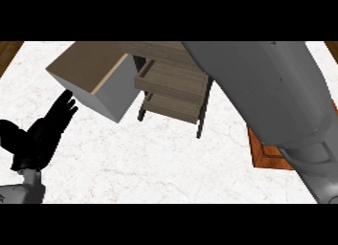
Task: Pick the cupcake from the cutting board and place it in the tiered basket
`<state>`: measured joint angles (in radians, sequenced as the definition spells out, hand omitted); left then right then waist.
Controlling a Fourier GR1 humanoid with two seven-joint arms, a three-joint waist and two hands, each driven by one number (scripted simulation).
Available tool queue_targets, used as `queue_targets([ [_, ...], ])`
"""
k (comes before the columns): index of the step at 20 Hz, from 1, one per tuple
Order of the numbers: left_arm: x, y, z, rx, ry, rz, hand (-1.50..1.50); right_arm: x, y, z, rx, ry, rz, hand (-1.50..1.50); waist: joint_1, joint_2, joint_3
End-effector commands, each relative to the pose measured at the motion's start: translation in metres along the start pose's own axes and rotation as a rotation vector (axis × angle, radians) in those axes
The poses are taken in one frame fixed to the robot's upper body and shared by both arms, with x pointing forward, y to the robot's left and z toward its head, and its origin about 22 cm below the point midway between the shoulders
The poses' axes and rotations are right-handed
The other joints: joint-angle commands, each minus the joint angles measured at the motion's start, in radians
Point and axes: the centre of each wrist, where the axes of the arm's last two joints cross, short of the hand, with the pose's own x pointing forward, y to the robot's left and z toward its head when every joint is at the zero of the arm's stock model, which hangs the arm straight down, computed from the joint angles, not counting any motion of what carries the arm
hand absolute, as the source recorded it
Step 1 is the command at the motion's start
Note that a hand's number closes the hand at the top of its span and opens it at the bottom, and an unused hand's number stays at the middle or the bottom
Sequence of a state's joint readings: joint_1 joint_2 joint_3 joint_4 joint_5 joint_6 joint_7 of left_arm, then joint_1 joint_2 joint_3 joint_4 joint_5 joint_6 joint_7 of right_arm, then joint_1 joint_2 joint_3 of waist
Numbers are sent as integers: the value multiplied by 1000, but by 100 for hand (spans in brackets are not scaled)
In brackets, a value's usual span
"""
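Observation:
The tiered basket (pixel 173 85), wooden shelves in a thin black frame, stands at the upper middle of the counter. Only a corner of the brown cutting board (pixel 265 154) shows at the right, under my right forearm (pixel 270 95). That grey forearm runs from the lower right up over the basket's right side to the picture's top edge, and its hand is out of sight. No cupcake shows anywhere. My left hand (pixel 37 136) rests open at the left, fingers up, apart from the basket.
A beige and grey box (pixel 100 79) stands tilted just left of the basket, close to my left hand's fingertips. White marble counter (pixel 150 162) spreads in front. Dark wood strips (pixel 2 55) border the counter's far corners.

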<state>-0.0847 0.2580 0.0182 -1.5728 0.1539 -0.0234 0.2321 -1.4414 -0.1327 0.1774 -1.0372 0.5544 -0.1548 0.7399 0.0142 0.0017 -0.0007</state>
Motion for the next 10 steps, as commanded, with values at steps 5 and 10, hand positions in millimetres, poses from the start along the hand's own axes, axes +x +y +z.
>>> queue_targets([
  [5, -12, -3, 1, 6, 2, 5, 0, 1, -12, -4, -90, 75, -300, -150, -3, -1, 0],
  [10, -9, 6, 6, 16, 2, -2, 0, -9, -56, -12, -189, 137, -515, -150, -5, -4, 1],
])
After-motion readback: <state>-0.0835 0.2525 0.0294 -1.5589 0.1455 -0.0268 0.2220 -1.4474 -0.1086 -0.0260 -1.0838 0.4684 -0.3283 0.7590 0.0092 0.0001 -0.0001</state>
